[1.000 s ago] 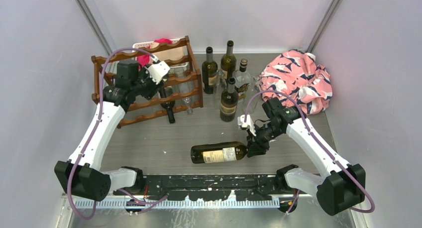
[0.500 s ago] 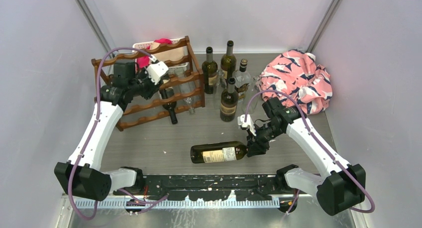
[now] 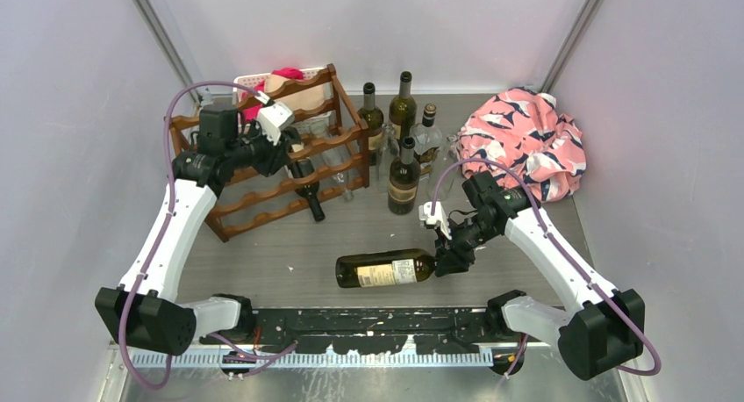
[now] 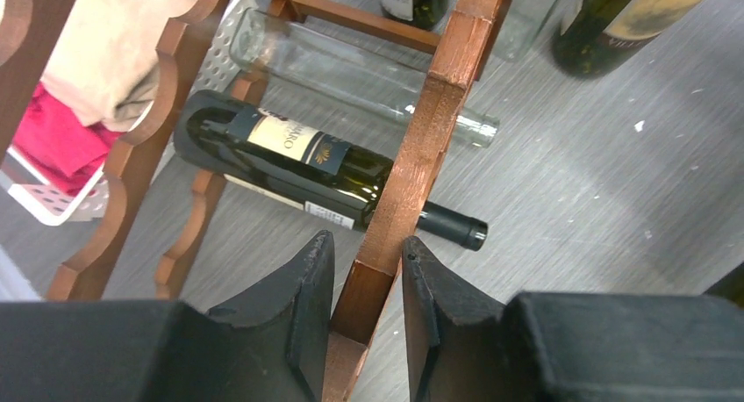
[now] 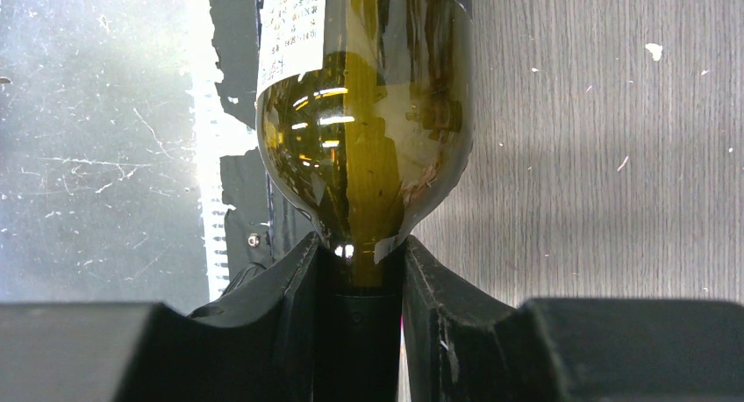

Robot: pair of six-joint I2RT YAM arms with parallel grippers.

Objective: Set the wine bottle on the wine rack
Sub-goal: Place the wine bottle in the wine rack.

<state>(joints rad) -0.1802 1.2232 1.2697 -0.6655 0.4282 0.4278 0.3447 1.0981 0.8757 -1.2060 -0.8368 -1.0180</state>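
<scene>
Right pincer (image 3: 447, 263) clamps the neck of the wine bottle (image 3: 382, 271), which is held crosswise, neck pointing right.

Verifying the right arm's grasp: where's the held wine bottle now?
Top view: the wine bottle is held level above the front-centre of the table, neck pointing right in the shut right gripper, standing bottles behind it.

The wine bottle (image 5: 364, 139) runs off the top edge, its neck hidden between the right fingers (image 5: 285, 323).
</scene>
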